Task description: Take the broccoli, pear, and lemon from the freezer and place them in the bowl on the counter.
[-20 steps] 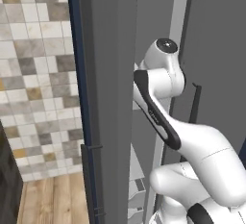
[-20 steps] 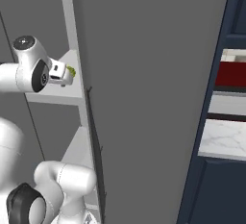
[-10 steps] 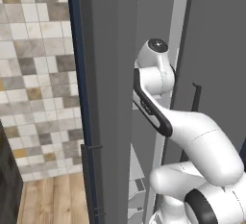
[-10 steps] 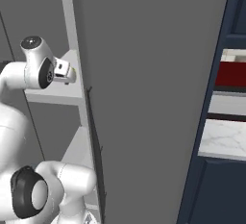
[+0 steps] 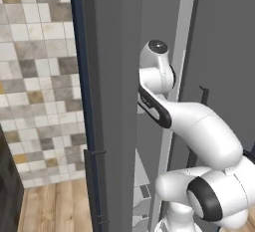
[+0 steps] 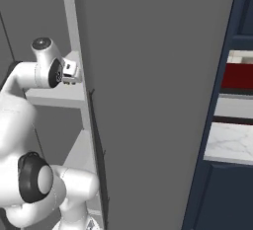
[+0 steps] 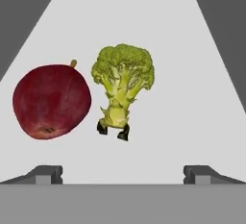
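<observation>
Ahead of my gripper (image 7: 124,173) in the hand view, the broccoli (image 7: 123,84) lies on a pale grey shelf (image 7: 192,103) of the freezer (image 5: 167,32), its stem towards me. The dark red pear (image 7: 51,101) rests just left of it. My fingertips (image 7: 48,173) stand wide open, short of both, holding nothing. In the right base view my hand (image 6: 69,71) reaches over the shelf edge behind the open door (image 6: 158,100). The lemon is hidden and the bowl is out of view. A strip of the marble counter (image 6: 230,142) shows at the right.
The freezer door carries a long dark vertical handle (image 6: 97,130). Navy cabinets (image 6: 217,194) stand under the counter. A tiled wall (image 5: 40,76) and wood floor (image 5: 55,206) lie left of the freezer's side panel (image 5: 112,101). More shelves (image 6: 81,150) sit below my hand.
My wrist has risen slightly and reached further into the freezer. The broccoli that showed beside my hand in the right base view is now covered.
</observation>
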{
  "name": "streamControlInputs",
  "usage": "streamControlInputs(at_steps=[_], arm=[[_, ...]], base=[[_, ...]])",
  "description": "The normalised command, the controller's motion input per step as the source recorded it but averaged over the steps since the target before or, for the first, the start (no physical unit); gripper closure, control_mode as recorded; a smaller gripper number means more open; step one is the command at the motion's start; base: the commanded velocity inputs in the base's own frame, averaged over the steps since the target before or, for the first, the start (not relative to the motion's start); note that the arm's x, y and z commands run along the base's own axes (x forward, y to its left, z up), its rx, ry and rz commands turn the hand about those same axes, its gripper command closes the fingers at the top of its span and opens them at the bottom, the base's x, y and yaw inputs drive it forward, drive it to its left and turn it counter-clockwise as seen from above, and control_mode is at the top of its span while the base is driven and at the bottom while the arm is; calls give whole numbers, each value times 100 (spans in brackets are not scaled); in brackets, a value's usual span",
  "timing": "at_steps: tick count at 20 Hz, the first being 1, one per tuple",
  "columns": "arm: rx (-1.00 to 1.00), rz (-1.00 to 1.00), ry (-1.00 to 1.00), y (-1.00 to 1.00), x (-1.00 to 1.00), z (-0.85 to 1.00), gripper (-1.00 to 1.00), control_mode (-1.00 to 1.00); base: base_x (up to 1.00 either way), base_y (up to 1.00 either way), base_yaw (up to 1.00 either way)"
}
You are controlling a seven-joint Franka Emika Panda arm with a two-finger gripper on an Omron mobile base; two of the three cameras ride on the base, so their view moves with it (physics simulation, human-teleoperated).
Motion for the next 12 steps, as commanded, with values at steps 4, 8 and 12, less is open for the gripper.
streamControlInputs(at_steps=[4,8,12], arm=[[0,0,0,1,28,-21,-100,-100],[0,0,0,4,30,-18,-100,-100],[0,0,0,6,29,-15,-100,-100]], base=[[0,0,0],[0,0,0],[0,0,0]])
